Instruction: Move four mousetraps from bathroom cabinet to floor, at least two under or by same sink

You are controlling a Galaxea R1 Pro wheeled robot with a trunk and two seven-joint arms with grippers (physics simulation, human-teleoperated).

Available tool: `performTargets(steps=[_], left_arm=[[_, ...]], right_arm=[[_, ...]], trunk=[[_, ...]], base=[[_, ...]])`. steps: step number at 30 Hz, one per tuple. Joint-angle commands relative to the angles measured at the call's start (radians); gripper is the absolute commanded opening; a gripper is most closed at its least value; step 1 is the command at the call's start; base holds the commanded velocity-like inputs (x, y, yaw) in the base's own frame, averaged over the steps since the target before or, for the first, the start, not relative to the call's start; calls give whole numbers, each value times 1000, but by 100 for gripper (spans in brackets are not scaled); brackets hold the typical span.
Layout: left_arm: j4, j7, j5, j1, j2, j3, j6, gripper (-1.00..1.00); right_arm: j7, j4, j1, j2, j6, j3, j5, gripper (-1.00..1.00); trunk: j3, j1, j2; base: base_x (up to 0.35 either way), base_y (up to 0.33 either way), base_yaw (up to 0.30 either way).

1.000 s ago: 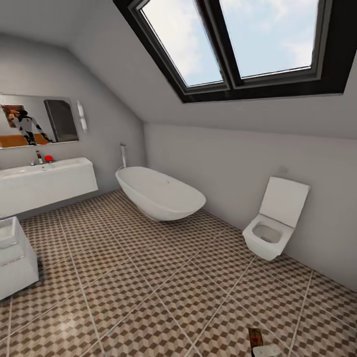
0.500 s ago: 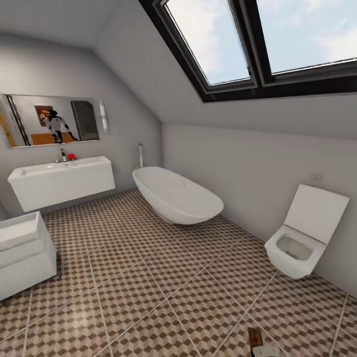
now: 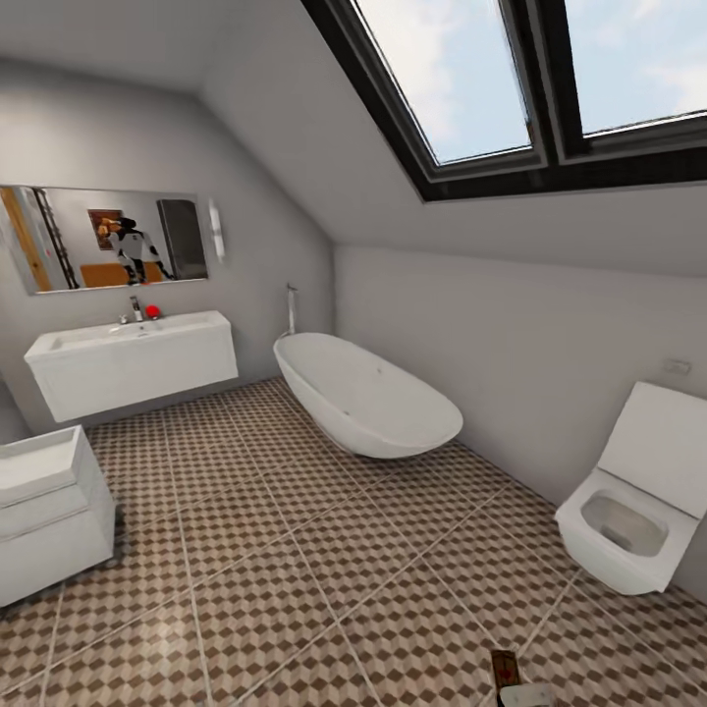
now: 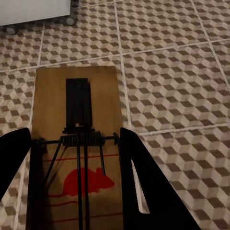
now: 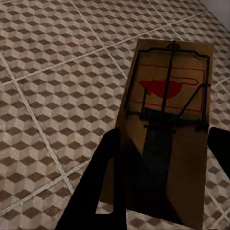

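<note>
My left gripper [image 4: 74,133] is shut on a mousetrap [image 4: 76,100], a brown wooden board with a black spring bar and a red mouse print, held flat above the cube-patterned bathroom floor [image 4: 167,86]. My right gripper [image 5: 163,135] is shut on a second mousetrap [image 5: 167,81], also over the tiles [image 5: 52,96]. In the head view that trap [image 3: 505,668] pokes up at the bottom edge. The white wall-hung bathroom sink [image 3: 133,368] with its chrome tap hangs at the far left wall under a mirror. The cabinet is in view.
A white oval bathtub [image 3: 368,398] stands along the back wall and a white toilet [image 3: 633,506] at the right. The small white drawer unit on wheels [image 3: 44,511] sits at the left, near the sink. Open tiled floor [image 3: 295,570] lies between them.
The head camera has swung left, so sink, tub and toilet sit further right in the picture and more of the sink shows. The trap at the bottom edge keeps its place.
</note>
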State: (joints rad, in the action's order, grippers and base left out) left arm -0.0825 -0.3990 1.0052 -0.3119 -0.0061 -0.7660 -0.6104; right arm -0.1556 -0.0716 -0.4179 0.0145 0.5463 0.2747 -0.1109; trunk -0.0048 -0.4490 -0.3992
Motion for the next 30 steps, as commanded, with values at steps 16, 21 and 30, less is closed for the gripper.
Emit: performTargets(steps=[16, 21, 30], left_arm=[[0, -9, 2, -1, 9, -3, 0, -100], [0, -9, 2, -1, 9, -3, 0, -100], [0, -9, 1, -1, 9, -3, 0, -100]], right_arm=[[1, -3, -1, -1, 6, 9, -10, -100], [1, -3, -1, 0, 6, 9, -10, -100], [1, -2, -1, -1, 6, 9, -10, -100]], trunk=[[-1, -1, -1], [-1, -1, -1], [-1, -1, -1]], base=[[326, 0, 297], [326, 0, 300], [326, 0, 300]])
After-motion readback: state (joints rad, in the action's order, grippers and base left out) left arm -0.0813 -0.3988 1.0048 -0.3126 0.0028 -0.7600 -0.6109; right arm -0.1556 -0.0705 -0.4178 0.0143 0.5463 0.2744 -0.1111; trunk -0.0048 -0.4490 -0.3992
